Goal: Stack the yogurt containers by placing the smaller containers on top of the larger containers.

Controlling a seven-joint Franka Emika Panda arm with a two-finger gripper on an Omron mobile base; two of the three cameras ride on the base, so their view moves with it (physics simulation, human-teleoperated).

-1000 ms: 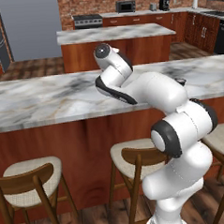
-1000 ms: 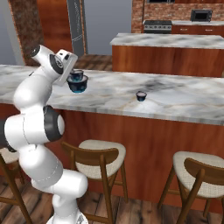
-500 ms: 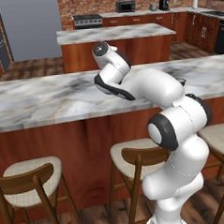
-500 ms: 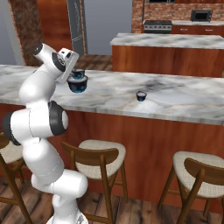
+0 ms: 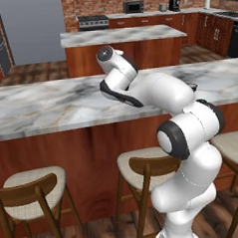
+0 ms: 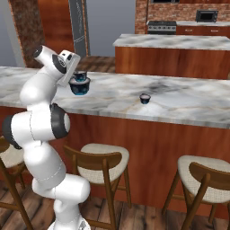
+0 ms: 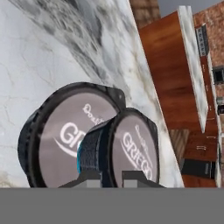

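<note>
The widest yogurt container (image 6: pixel 80 87), a dark tub with a blue lower part, stands on the marble counter (image 6: pixel 179 105). Directly above it my gripper (image 6: pixel 77 74) is shut on the middle-sized yogurt container (image 6: pixel 81 76), which is close over the wide one's top. In the hand view the middle tub (image 7: pixel 129 148) sits between my fingertips (image 7: pixel 89 178), in front of the large tub's pale grey lid (image 7: pixel 70 131) and offset to one side of it. The tiniest yogurt container (image 6: pixel 144 98) stands alone on the counter further right. In the left base view my arm (image 5: pixel 154 91) hides the two larger tubs.
Wooden stools (image 6: pixel 101 161) stand along the counter's front below the arm. A second marble island (image 6: pixel 175 42) lies beyond the counter. Bare marble stretches between the large tub and the tiniest one.
The hand with the middle tub has crept slightly over the large tub. The tubs on the counter have not moved.
</note>
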